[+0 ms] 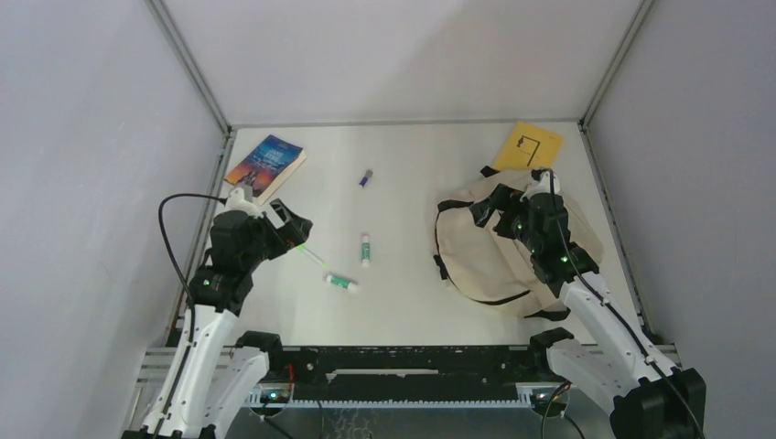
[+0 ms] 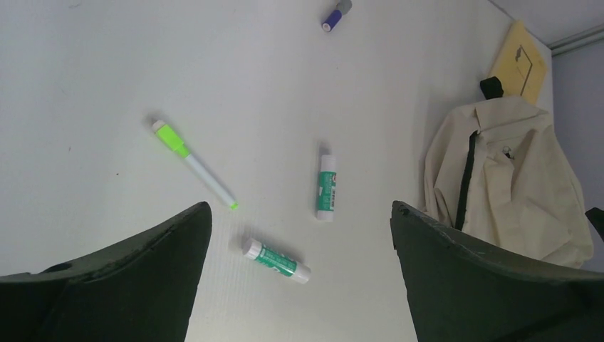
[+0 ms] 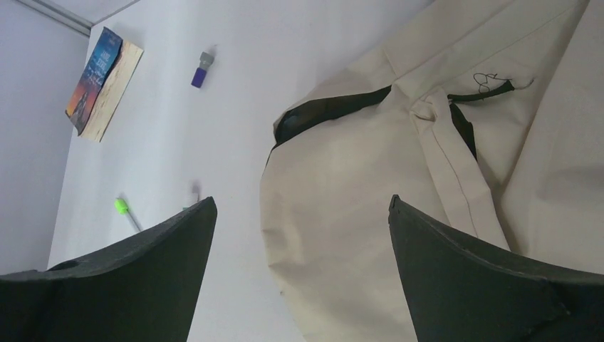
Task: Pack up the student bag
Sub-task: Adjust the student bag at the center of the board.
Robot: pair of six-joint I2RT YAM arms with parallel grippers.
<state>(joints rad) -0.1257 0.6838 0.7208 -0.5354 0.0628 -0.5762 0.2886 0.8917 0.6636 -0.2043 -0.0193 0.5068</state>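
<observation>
The student bag (image 1: 490, 261), a beige canvas backpack with black straps, lies flat on the right of the table. It also shows in the left wrist view (image 2: 513, 178) and the right wrist view (image 3: 356, 214). My right gripper (image 1: 491, 208) is open and empty, hovering over the bag's left part (image 3: 302, 203). My left gripper (image 1: 291, 223) is open and empty above the table (image 2: 300, 214). Below it lie a green highlighter (image 2: 192, 162) and two green glue sticks (image 2: 276, 260) (image 2: 327, 187). A small purple item (image 1: 366, 177) lies further back.
A blue book (image 1: 265, 166) lies at the back left, by the left wall. A yellow notebook (image 1: 528, 146) lies at the back right behind the bag. Grey walls close in the table on three sides.
</observation>
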